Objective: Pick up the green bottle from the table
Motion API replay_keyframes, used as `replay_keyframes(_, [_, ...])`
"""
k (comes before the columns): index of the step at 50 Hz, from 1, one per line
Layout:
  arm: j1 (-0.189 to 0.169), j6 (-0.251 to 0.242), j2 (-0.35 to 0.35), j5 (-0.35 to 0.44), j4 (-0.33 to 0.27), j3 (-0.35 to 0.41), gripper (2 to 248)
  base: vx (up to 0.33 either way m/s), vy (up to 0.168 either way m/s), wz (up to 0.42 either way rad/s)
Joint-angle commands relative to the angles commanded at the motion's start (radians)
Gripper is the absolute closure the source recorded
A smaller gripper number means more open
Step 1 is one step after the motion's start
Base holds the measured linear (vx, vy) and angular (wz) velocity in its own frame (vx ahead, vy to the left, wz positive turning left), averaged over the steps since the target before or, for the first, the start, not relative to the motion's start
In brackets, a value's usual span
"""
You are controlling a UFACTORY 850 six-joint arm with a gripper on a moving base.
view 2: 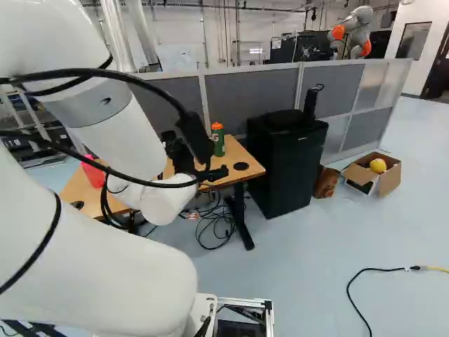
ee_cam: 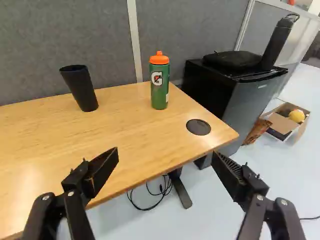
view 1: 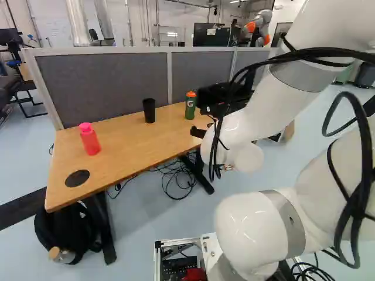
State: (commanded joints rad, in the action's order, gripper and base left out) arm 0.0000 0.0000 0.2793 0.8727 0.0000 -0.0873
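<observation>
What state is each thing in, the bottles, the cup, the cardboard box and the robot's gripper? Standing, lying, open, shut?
Green bottle: upright on the table, orange lid on.
Pink bottle: upright, lid on.
Black cup: upright, no lid.
Box: flaps open.
Gripper: open, holding nothing.

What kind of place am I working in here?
Probably a robotics lab or workshop: another robot stands beyond the grey partition, loose cables lie under the table, and large metal ducts rise behind.

Brt lt, soft shdws, glare on tbl (ee_cam: 125, 125).
</observation>
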Motion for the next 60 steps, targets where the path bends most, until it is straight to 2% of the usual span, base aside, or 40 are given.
replay_keyframes(23, [0.000, 0.000, 0.000, 0.000, 0.000, 0.000, 3, 0.172, 0.011, -0.027])
replay_keyframes(48, [0.000, 0.000, 0.000, 0.000, 0.000, 0.000, 3, 0.157, 0.054, -0.022])
replay_keyframes(49, [0.010, 0.000, -0.034, 0.000, 0.000, -0.028, 3, 0.144, 0.062, -0.019])
replay_keyframes(60, [0.029, 0.000, -0.104, 0.000, 0.000, -0.090, 3, 0.037, 0.018, 0.001])
